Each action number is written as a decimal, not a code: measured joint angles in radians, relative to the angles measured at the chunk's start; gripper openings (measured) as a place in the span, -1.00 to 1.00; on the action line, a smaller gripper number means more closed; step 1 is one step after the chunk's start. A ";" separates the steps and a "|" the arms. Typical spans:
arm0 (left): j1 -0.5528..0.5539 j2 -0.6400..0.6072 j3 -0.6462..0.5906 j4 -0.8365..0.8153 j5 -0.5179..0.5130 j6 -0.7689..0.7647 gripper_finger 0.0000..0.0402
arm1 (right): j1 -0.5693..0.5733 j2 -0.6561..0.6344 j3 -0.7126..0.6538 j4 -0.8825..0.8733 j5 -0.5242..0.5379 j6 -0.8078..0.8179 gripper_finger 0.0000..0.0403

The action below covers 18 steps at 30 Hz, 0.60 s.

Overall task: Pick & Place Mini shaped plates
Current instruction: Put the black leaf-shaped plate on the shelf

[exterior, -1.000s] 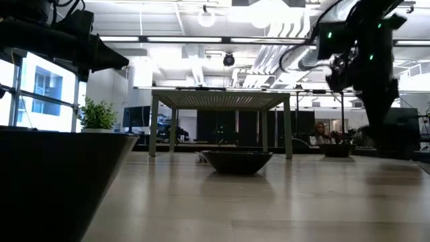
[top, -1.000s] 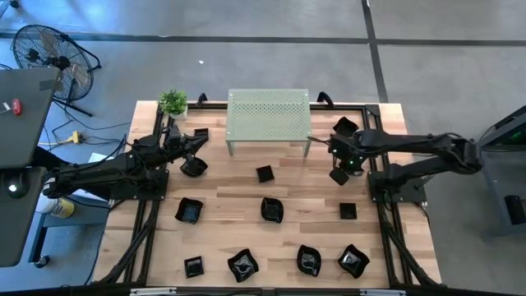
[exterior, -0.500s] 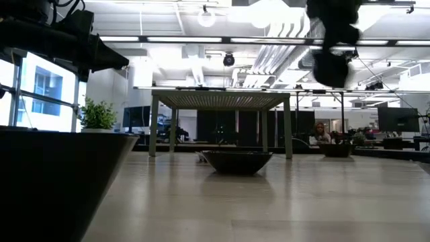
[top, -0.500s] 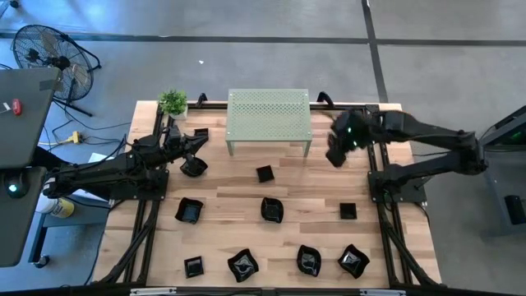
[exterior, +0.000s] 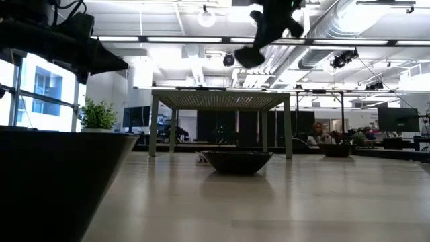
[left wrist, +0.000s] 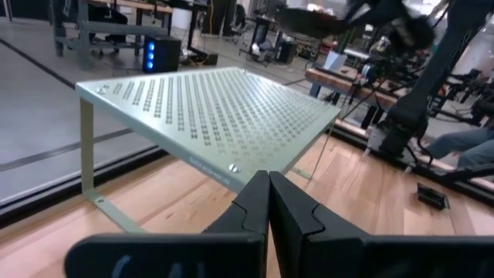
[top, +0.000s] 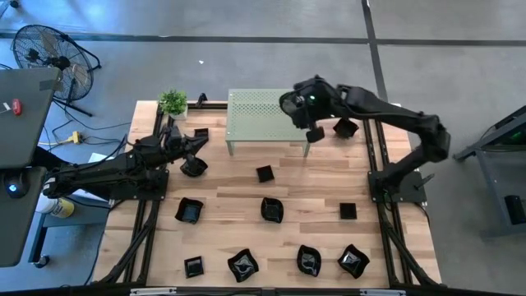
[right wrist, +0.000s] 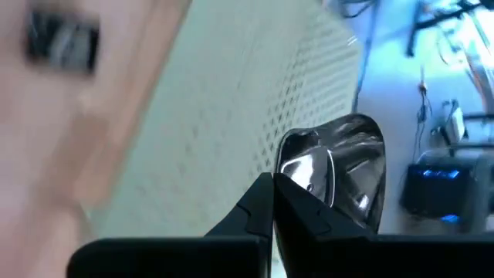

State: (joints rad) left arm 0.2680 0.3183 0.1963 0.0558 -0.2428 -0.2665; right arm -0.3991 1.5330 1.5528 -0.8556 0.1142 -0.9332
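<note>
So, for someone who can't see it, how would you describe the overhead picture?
Seen from above, the right pincer carries a small black plate over the corner of a green perforated rack. The left pincer rests shut near another plate, with more black plates scattered on the wooden table.

Black mini plates: 12 visible, one of them held in the air
Green perforated racks: 1
Potted plants: 1
Floor fans: 1
Robot arms: 2

Perforated green rack, potted plant, floor fan.
</note>
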 joint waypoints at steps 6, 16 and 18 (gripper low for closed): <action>0.000 0.000 0.000 -0.015 0.000 0.000 -1.00 | -0.097 0.094 0.000 -0.025 -0.010 -0.173 -0.98; 0.000 0.000 0.000 -0.033 -0.003 0.000 -1.00 | -0.185 0.139 -0.024 0.026 -0.077 -0.376 -0.98; 0.000 0.000 0.000 -0.038 -0.003 0.000 -1.00 | -0.191 0.138 -0.057 0.062 -0.060 -0.398 -0.97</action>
State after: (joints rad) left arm 0.2680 0.3187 0.1963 0.0181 -0.2455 -0.2664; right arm -0.5901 1.6714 1.4962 -0.7933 0.0540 -1.3311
